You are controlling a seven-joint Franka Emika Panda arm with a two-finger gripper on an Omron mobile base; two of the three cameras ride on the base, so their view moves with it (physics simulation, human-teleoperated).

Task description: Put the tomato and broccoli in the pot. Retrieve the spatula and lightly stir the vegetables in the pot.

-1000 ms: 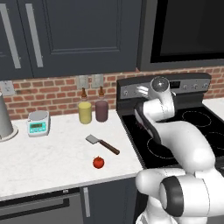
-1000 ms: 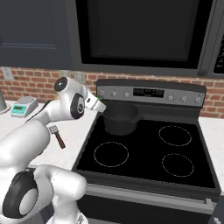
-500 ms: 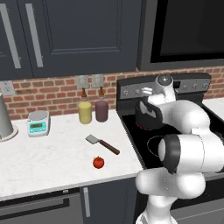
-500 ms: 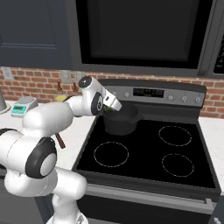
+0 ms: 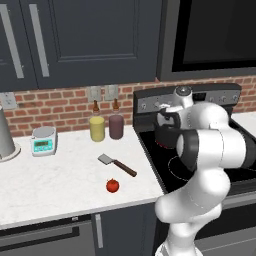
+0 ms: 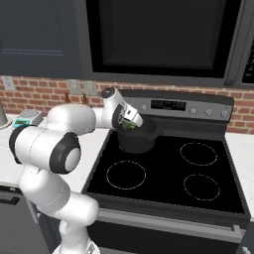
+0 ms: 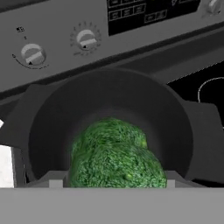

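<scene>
The green broccoli (image 7: 116, 157) sits between my fingers, and my gripper (image 6: 130, 123) is shut on it just above the mouth of the dark pot (image 6: 137, 142). In the hand view the pot's rim (image 7: 192, 131) rings the floret, with the inside of the pot dark behind it. The pot (image 5: 164, 136) stands on the stove's back left burner. The red tomato (image 5: 113, 186) lies on the white counter near its front edge. Just behind the tomato lies the spatula (image 5: 116, 164), grey blade to the left, brown handle to the right.
A yellow jar (image 5: 97, 128) and a maroon jar (image 5: 116, 126) stand by the brick wall, with a small scale (image 5: 42, 141) and a metal canister (image 5: 5, 136) further left. The black stove top (image 6: 198, 183) has its control panel (image 7: 87, 39) right behind the pot.
The arm has swung the hand with the broccoli from the stove's left edge to over the pot. The tomato and spatula have not moved.
</scene>
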